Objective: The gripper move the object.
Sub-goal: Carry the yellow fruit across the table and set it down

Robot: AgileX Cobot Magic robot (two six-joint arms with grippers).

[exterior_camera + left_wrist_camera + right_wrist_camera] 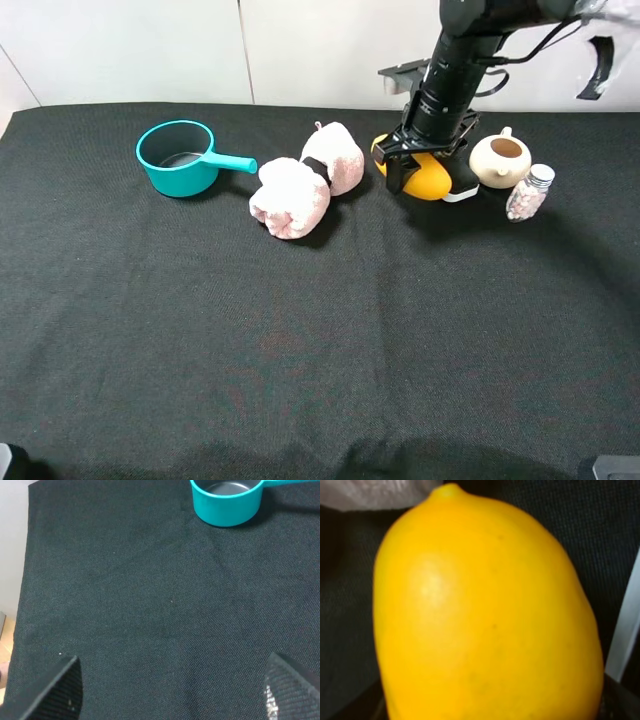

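Right end effector (pixel 423 170): closed on the one yellow object (pixel 430 184), far right of centre, a little above the surface (pixel 300 350).
Left end effector (pixel 172 690): spread wide, empty.
Leftward: two pink plush rolls (pixel 290 197), one teal saucepan (pixel 180 158).
Rightward: one teapot (pixel 499 158), one jar (pixel 528 192).

The fruit (pixel 432 181) is between plush rolls (pixel 292 197) and teapot (pixel 499 159).
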